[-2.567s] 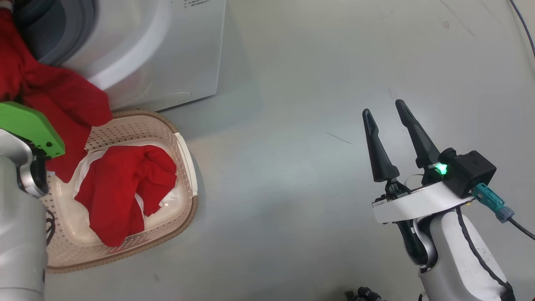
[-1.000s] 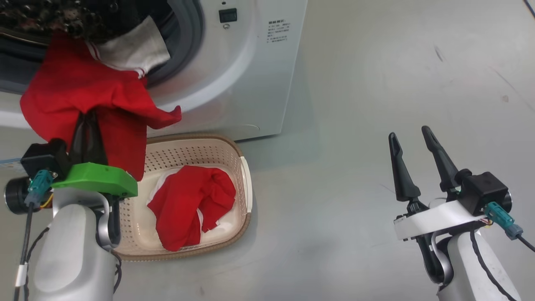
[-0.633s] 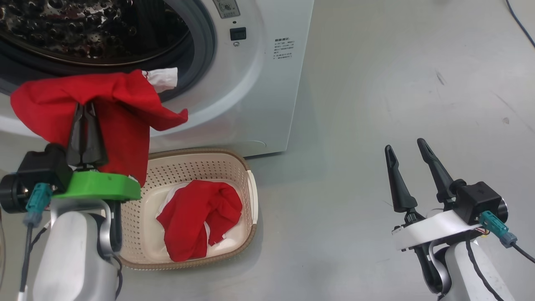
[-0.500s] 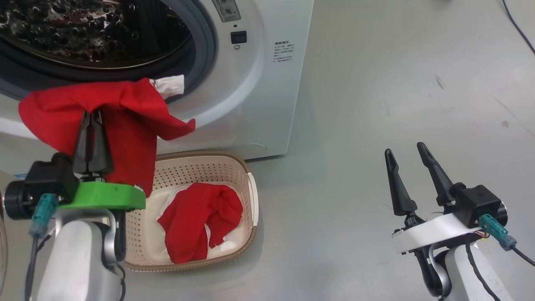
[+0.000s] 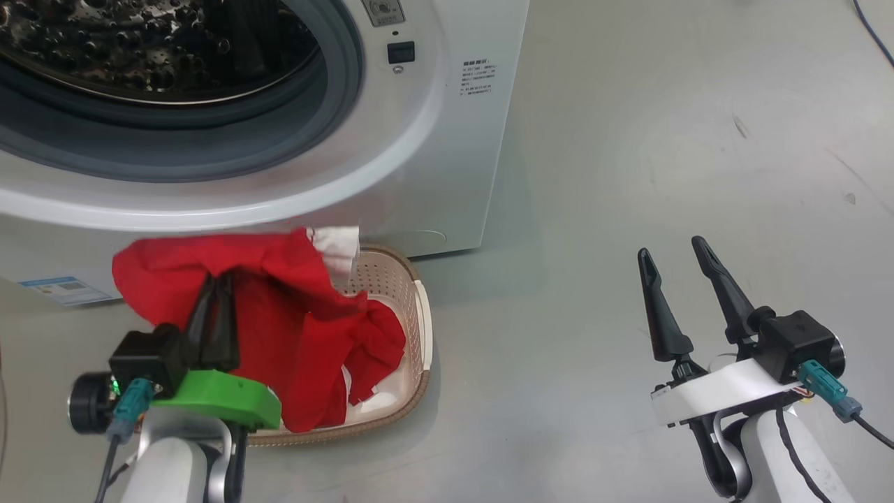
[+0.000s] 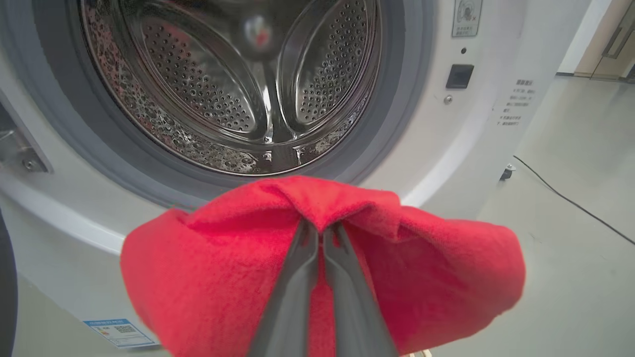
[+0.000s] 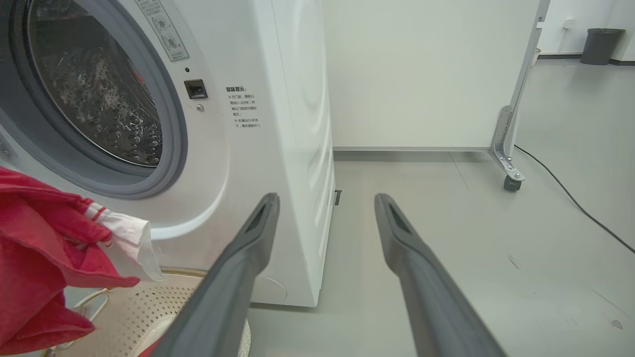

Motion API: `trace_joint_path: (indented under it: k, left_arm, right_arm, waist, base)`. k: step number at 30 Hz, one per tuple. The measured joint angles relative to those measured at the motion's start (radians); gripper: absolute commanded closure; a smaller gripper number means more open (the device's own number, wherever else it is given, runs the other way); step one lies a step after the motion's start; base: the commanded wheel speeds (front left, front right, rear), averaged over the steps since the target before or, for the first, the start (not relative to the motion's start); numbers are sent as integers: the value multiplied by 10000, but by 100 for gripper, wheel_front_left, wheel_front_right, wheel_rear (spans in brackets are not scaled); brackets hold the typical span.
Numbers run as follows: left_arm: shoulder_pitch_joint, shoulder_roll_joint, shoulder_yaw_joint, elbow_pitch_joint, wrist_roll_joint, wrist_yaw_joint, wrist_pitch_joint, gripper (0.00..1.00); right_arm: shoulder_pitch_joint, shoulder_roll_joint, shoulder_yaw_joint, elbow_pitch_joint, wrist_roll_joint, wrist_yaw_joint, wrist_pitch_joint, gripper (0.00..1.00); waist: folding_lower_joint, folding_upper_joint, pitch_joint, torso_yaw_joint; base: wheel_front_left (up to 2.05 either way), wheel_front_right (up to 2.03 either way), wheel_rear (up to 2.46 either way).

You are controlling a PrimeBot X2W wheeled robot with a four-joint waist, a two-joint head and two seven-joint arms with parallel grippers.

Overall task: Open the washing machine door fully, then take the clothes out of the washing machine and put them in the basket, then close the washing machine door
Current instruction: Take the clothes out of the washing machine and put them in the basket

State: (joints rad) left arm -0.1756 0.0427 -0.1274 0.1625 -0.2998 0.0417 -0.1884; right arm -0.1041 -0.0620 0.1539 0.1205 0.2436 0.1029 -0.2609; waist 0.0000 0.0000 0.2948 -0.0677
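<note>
Head view, left gripper (image 5: 216, 293): fingers pressed together, pinching a fold of the clothes (image 5: 272, 314).
Head view, clothes: red cloth draped over and around the left fingers, its lower part hanging into the basket (image 5: 421, 328) just right of that gripper; a white cuff stuck up beyond the fingertips.
Head view, washing machine (image 5: 447, 140): stood beyond the left gripper, drum mouth uncovered.
Head view, right gripper (image 5: 670, 250): fingers spread wide with nothing between them, well to the right of the basket, above bare floor (image 5: 628, 140).
Left wrist view, left gripper (image 6: 322, 228): tips closed on a red ridge of the clothes (image 6: 223, 277); the steel drum (image 6: 238, 79) lay straight ahead.
Right wrist view, right gripper (image 7: 326, 198): parted and unloaded; the washing machine (image 7: 278, 148) was ahead-left, the clothes (image 7: 39, 258) and basket (image 7: 198, 297) off to its left.
</note>
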Motion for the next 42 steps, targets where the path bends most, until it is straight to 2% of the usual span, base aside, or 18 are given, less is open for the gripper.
trace_joint_path:
  k: [7, 19, 27, 34, 35, 36, 37, 38, 42]
  left_arm:
    - [276, 2, -92, 744, -393, 4, 435, 100]
    - [-11, 2, -234, 2243, -401, 27, 965, 100]
    - [-1284, 165, -278, 3292, -224, 29, 1317, 100]
    - [-2213, 445, 211, 4529, -349, 77, 1699, 100]
    - [-2311, 460, 261, 4679, -359, 132, 1701, 81]
    - [-2402, 479, 305, 4813, -360, 151, 1710, 56]
    - [-2492, 506, 349, 4938, -360, 159, 1707, 7]
    - [-2588, 560, 362, 5095, -360, 159, 1705, 0]
    - [-2837, 644, 420, 5580, -360, 211, 1605, 0]
  right_arm:
    - [-73, 12, 165, -102, 2, 13, 2, 0]
    - [-405, 35, 228, -372, 52, 17, 2, 0]
    - [-792, 59, 307, -487, 161, 88, 2, 0]
    - [-1212, 100, 422, -491, 303, 90, 0, 0]
    - [-1234, 107, 428, -491, 305, 90, 0, 0]
    - [-1253, 115, 426, -493, 324, 90, 0, 0]
    - [-1286, 123, 426, -487, 376, 90, 0, 0]
    - [-1336, 132, 430, -476, 399, 90, 0, 0]
    - [-1379, 138, 397, -431, 449, 90, 0, 0]
  waist:
    - [0, 0, 334, -206]
    - [0, 0, 1167, -730]
    - [0, 0, 1909, -1144]
    - [0, 0, 2553, -1609]
    - [0, 0, 2618, -1671]
    - [0, 0, 2679, -1727]
    - [0, 0, 2739, -1781]
    - [0, 0, 2789, -1838]
    - [0, 0, 2916, -2003]
  base:
    - [0, 0, 0]
    - [0, 0, 0]
    - [0, 0, 0]
    - [0, 0, 0]
    - [0, 0, 0]
    - [0, 0, 0]
    - [0, 0, 0]
    - [0, 0, 0]
    - [0, 0, 0]
